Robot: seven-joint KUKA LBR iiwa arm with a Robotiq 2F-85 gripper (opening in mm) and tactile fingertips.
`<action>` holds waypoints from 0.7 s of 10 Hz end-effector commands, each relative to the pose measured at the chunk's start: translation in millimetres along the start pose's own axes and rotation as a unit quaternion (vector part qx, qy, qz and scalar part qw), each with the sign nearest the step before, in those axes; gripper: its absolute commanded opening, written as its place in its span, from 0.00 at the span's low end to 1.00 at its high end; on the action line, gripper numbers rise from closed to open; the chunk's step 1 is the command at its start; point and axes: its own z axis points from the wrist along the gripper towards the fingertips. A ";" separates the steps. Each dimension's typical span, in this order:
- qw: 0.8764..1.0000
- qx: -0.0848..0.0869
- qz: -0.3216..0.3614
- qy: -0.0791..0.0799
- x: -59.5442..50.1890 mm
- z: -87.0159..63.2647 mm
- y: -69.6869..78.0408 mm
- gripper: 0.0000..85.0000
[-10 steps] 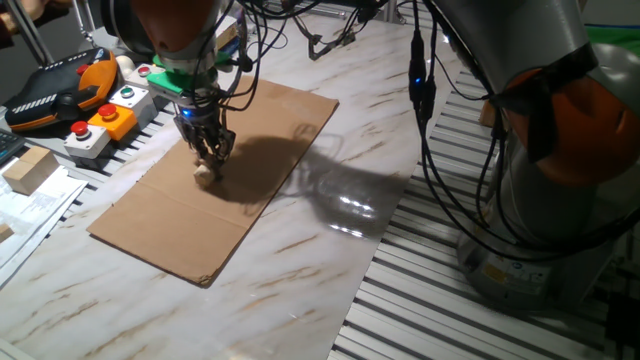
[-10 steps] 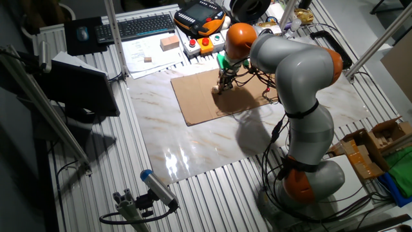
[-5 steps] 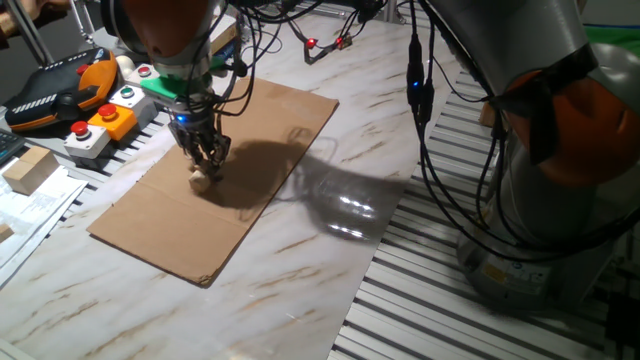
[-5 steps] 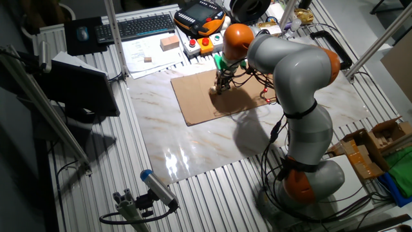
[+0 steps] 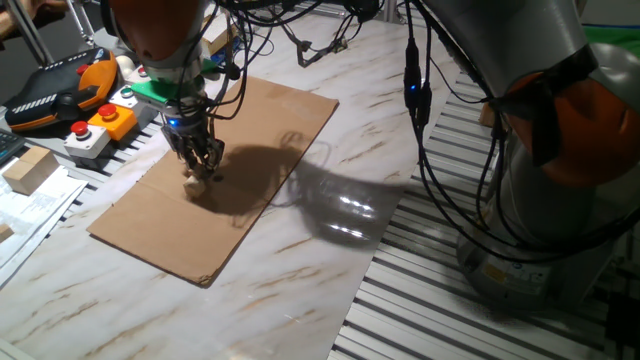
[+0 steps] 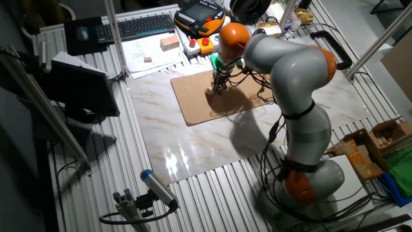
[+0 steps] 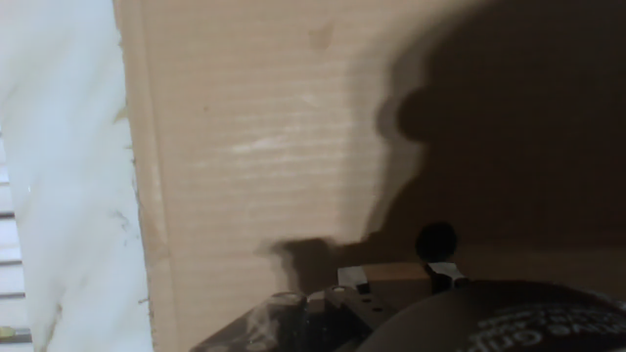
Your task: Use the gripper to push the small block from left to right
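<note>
A small pale block point(image 5: 196, 181) lies on the brown cardboard sheet point(image 5: 250, 130) near its left part. My gripper point(image 5: 200, 167) stands straight down over it, dark fingers bunched together and holding the block between them, with the blue-green wrist light point(image 5: 172, 124) above. In the other fixed view the gripper point(image 6: 215, 87) is at the far side of the cardboard point(image 6: 212, 106), and the block is visible at its fingertips. The hand view shows cardboard point(image 7: 245, 147), the arm's shadow and the white marble point(image 7: 59, 196), with the block between my fingertips at the bottom edge.
Left of the cardboard sit a button box point(image 5: 100, 120), an orange and black pendant point(image 5: 55, 90) and a wooden block point(image 5: 28, 168). Cables point(image 5: 420, 130) hang over the marble table point(image 5: 300, 290). The arm's base point(image 5: 560, 170) stands at the right. A keyboard point(image 6: 145, 26) lies behind.
The gripper has slid a short way left across the cardboard, and the small block has stayed at its fingertips, moving left with it.
</note>
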 end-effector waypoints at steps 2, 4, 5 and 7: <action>1.000 0.000 0.001 0.000 4.6 0.5 -0.3 0.01; 1.000 0.000 0.004 0.000 13.8 2.6 -1.8 0.01; 1.000 0.000 0.007 0.000 17.1 2.8 -2.2 0.01; 1.000 0.000 0.011 -0.001 23.2 2.8 -2.7 0.01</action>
